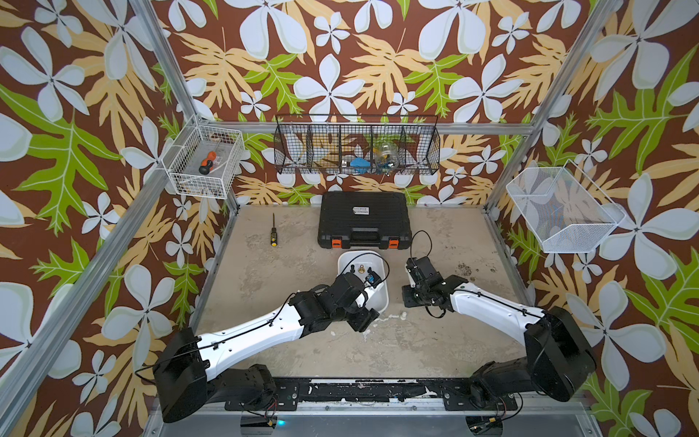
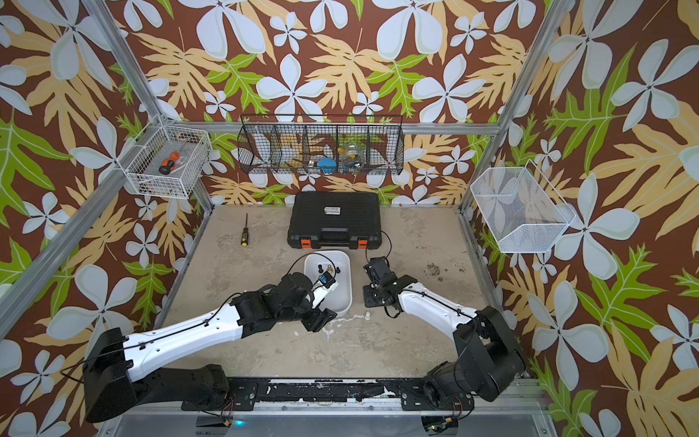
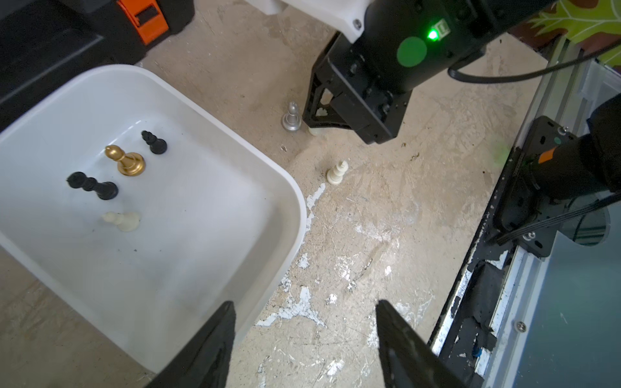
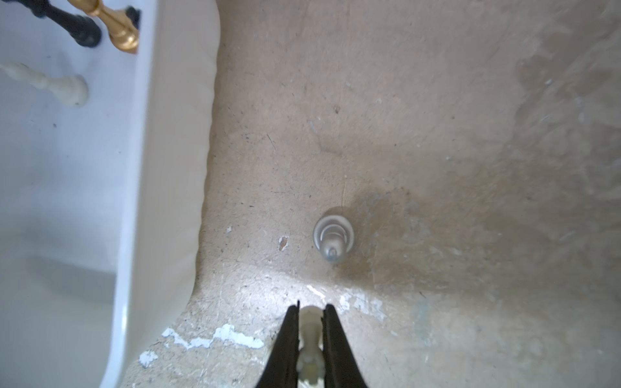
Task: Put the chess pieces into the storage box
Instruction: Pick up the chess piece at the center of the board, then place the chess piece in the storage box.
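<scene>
Chess pieces (image 3: pixel 154 142) update: four are sitting in the storage box (image 3: pixel 235 151): a gold piece (image 3: pixel 126 163), two black pieces (image 3: pixel 92 184) and a pale piece (image 3: pixel 122 220). Anyone reading the white label (image 1: pixel 360 210) on the black toolcase (image 1: pixel 364 217)? (kit)

Nope, it's coming out too small. Toolcase is sitting at 12 o'clock from the box, on a scuffed tan table (image 1: pixel 287 352), leafy flower wallpaper (image 1: pixel 340 56) all round. (mo)

Grippers? (kit)

Right gripper (image 4: pixel 312 307), at 3 o'clock from the box, is pinching a cream piece (image 4: pixel 309 339). A silver piece (image 4: pixel 332 236) is standing just ahead of its tips. Left gripper (image 3: pixel 304 304) is hanging spread and empty over the box's 6 o'clock rim. A loose cream piece (image 1: pixel 403 314) is standing at 5 o'clock. (mo)
</scene>
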Available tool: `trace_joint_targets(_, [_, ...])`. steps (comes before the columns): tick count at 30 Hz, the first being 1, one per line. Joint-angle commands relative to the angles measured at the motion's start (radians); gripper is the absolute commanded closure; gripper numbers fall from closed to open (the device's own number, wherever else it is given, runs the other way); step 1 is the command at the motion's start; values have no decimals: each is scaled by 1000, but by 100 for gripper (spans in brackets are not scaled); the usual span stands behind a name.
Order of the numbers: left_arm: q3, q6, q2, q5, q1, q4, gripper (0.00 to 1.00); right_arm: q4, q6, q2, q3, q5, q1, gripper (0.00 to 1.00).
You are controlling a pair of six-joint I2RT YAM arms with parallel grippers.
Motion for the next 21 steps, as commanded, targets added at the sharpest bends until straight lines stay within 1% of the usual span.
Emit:
trace_joint_targets(1, [-12,-46,-44,-36,43,20,31,-63,-3,-25,43,21,2,90])
trace_joint_targets(3, [-30,-69,-83,2,107,41,31,-87,-3,-36,81,28,6,90])
trace_joint_targets(7, [-44,-119,-109,11,225,26,31,-117,-13,-13,173,32,35,90])
trace_joint_targets(9, [-59,-143,-106,71,308,15,33,-126,-19,27,237,34,66,90])
trace_joint_targets(12, [-96,-156,-122,160,389,27,34,-130,-30,111,330,31,109,90])
trace_joint_targets(17, [-133,-144,-169,177,399,46,34,-144,-54,274,482,27,157,90])
trace_joint_targets(21, [-151,-141,-174,176,398,45,34,-158,-72,394,576,34,186,91])
